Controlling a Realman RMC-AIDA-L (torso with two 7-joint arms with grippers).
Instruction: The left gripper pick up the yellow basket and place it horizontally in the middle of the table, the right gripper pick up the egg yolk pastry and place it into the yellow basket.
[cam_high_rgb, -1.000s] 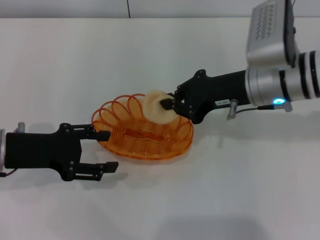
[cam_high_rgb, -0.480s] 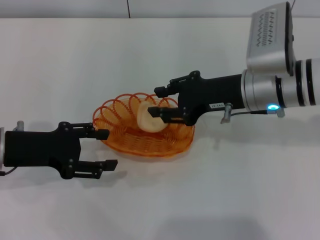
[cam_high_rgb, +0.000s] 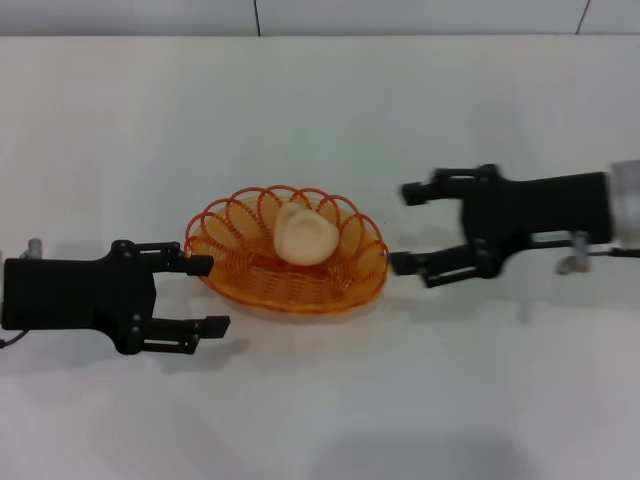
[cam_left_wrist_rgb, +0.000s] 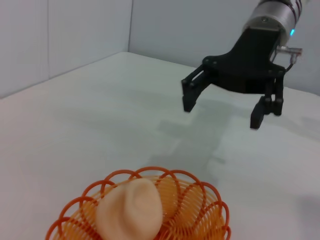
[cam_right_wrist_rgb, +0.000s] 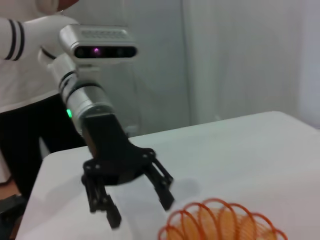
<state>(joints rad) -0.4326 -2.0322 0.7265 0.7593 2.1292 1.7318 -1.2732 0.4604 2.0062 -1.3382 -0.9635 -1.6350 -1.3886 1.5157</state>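
With the egg yolk pastry (cam_high_rgb: 303, 236) resting tilted inside the yellow basket (cam_high_rgb: 240, 283) mid-table (cam_high_rgb: 320, 110), my right gripper (cam_high_rgb: 408, 228) and left gripper (cam_high_rgb: 207, 295) both gape empty beside its rim, where a careless sweep could nudge it.

The left gripper (cam_high_rgb: 200, 296) reaches in low from the robot's left on a black arm, lying level, its two fingers spread apart and pointing toward the middle. The right gripper (cam_high_rgb: 405, 227) comes in from the opposite side on a black arm with a silver wrist, also level, its fingers wide apart with nothing between them, facing the left one.
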